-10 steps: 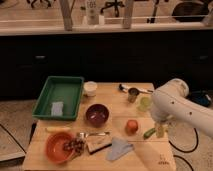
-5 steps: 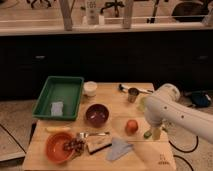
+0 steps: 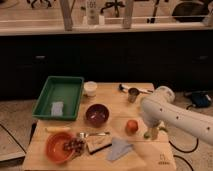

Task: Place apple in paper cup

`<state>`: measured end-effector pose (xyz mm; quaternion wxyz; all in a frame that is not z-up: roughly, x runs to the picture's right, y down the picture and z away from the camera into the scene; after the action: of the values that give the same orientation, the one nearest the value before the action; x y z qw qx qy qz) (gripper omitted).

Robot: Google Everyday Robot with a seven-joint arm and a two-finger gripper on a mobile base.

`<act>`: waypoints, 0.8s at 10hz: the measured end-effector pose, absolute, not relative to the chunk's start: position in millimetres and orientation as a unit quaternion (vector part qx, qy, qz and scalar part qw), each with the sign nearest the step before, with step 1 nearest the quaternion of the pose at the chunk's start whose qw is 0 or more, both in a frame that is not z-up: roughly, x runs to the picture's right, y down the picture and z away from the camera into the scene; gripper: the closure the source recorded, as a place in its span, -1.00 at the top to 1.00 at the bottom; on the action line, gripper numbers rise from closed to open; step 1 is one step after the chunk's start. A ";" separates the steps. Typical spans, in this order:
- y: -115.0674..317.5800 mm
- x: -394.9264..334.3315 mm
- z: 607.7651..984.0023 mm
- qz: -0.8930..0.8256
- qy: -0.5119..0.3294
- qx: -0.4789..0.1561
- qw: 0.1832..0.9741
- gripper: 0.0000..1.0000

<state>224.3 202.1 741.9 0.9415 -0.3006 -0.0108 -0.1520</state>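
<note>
Camera view: the two-finger gripper (image 3: 152,133) hangs low at the wooden table's (image 3: 150,157) right side, jaws wide, holding nothing. Just left lies the small round orange-red apple (image 3: 131,126). The short white paper cup (image 3: 90,88) stands well apart, beside the green plastic tray (image 3: 64,79). Table-corner print is unreadable.

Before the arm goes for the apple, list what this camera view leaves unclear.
All in the camera view:
- Gripper, just right of the apple: the white arm covers most of it.
- Green item at the gripper: partly hidden, kind unclear.
- Paper cup: inside not visible from this angle.
- Orange bowl: dark contents cannot be identified.
- The white arm's base: cut off by the right edge.
</note>
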 end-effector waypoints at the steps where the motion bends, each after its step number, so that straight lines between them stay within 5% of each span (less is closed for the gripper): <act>1: 203.4 222.5 745.9 -0.160 -0.013 -0.301 0.940 0.60; 8: 206.5 210.7 773.5 -0.213 -0.033 -0.299 0.930 0.60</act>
<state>210.7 206.5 773.5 0.9295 -0.2990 -0.0328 -0.2134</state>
